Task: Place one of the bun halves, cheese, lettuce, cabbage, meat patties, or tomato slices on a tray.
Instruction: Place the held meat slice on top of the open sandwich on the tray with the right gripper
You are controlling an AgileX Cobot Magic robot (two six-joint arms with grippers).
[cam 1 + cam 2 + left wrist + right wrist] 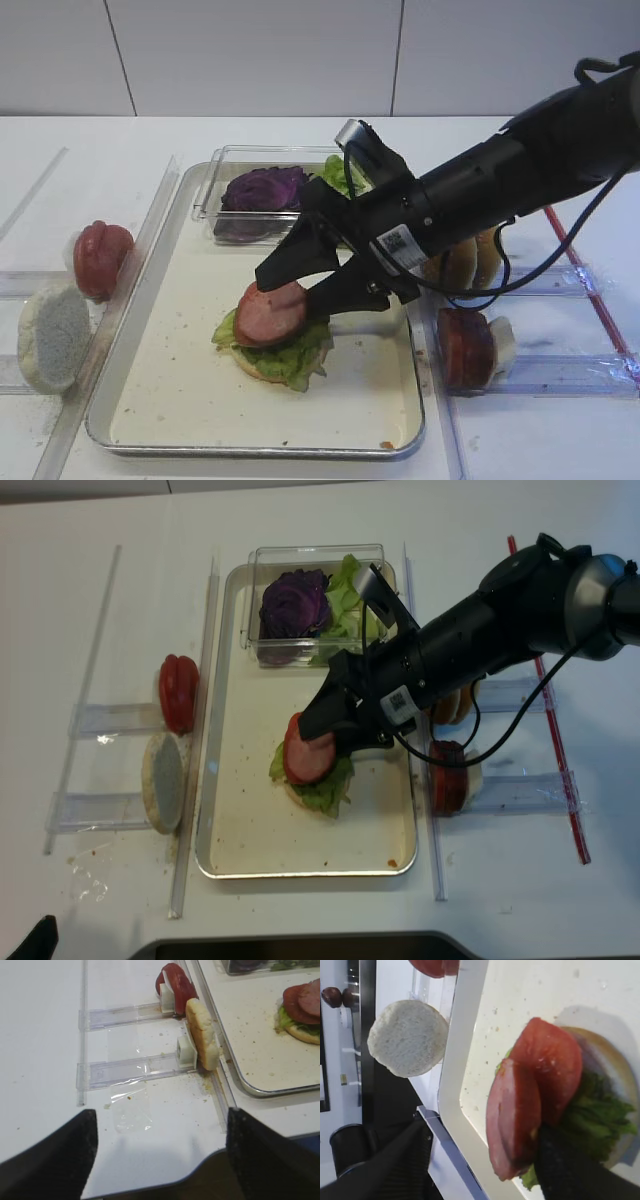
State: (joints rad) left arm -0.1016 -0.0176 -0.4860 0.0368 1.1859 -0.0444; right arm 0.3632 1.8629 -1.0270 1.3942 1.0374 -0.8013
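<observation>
A stack sits mid-floor on the silver tray [390, 420]: a bun half [255, 366], green lettuce [300, 358], a tomato slice [555, 1060] and a pink meat patty [270, 312] leaning on top. My right gripper [287, 292] stands open over the stack, its jaws wide apart. In the right wrist view the patty [512, 1115] lies between the fingers, beside the right-hand one [570, 1170], and nothing grips it. My left gripper [160, 1155] hangs open and empty over the table's front edge. Cheese is out of view.
A clear box at the tray's far end holds purple cabbage [263, 188] and lettuce leaves [340, 172]. Left of the tray, clear holders carry tomato slices [100, 258] and a pale bun half [52, 335]. Right holders carry golden buns [470, 260] and meat patties [465, 345].
</observation>
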